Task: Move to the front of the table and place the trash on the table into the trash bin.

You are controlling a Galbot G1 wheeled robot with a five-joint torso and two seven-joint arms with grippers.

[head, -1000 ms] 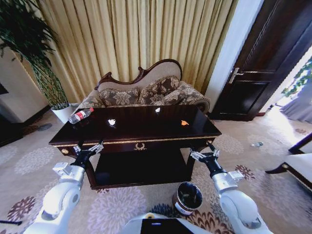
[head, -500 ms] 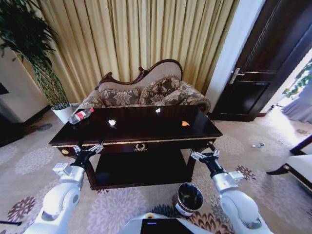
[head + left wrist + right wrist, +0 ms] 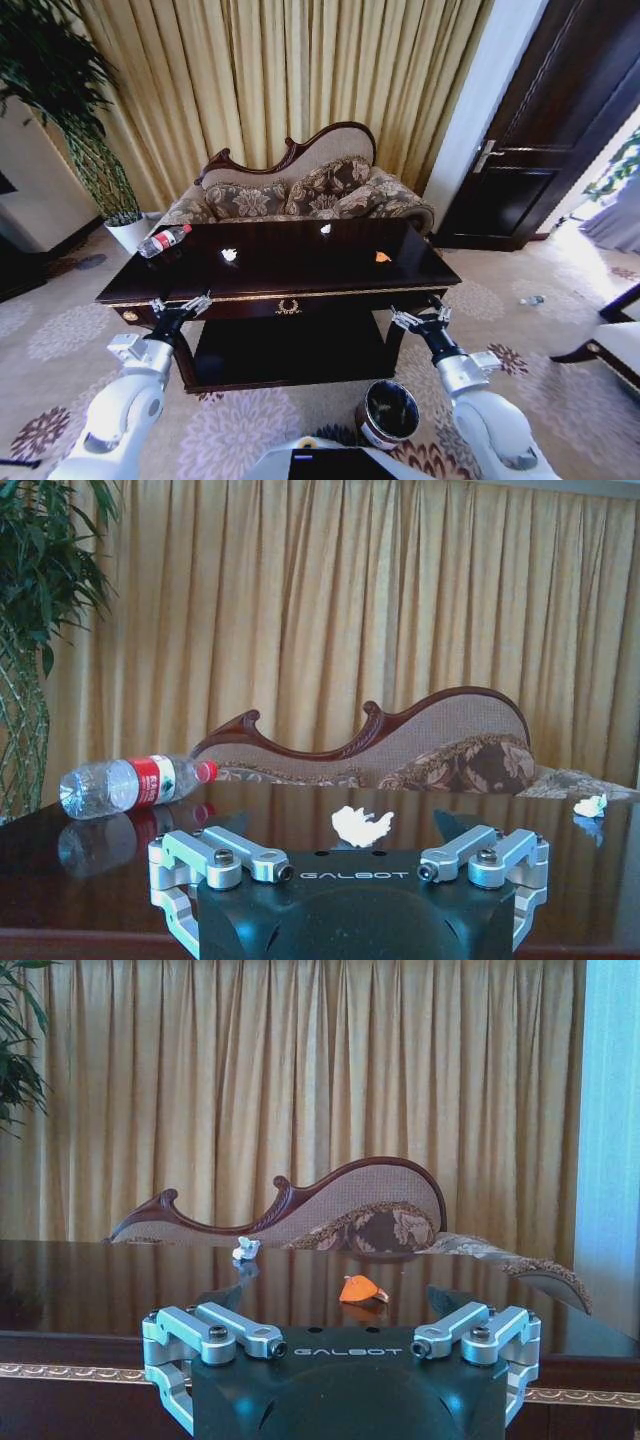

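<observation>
**Robot at the table, both grippers open and empty**

The table (image 3: 270, 272) is long and dark. Its top is so shiny that it shows things like a mirror. A thin gold line runs along the front edge, and a small gold leaf badge sits in the middle of the front. Below the top is a dark lower shelf.

The trash lies on the table top. A clear plastic bottle (image 3: 163, 240) with a red cap and a red label lies on its side at the far left corner. A white crumpled scrap (image 3: 229, 255) sits left of the middle. A second, smaller white scrap (image 3: 325, 229) sits near the back edge. A little orange piece (image 3: 382, 257) sits toward the right side. All four are well apart from each other.

The bin (image 3: 389, 413) stands on the flowery carpet, in front of the table near its right leg. It is round and dark brown, with a shiny inside and a white label.

The left gripper (image 3: 180, 304) is held out low, in front of the table's left front edge. Its silver metal fingers (image 3: 215, 857) are spread wide and hold nothing. The right gripper (image 3: 420, 319) is held out in front of the right front edge. Its fingers (image 3: 470, 1332) are spread wide too, with nothing in them.

Behind the table is a sofa (image 3: 300, 190) with a curvy wooden back and patterned cloth. Gold curtains (image 3: 270, 80) hang in folds behind it.
</observation>
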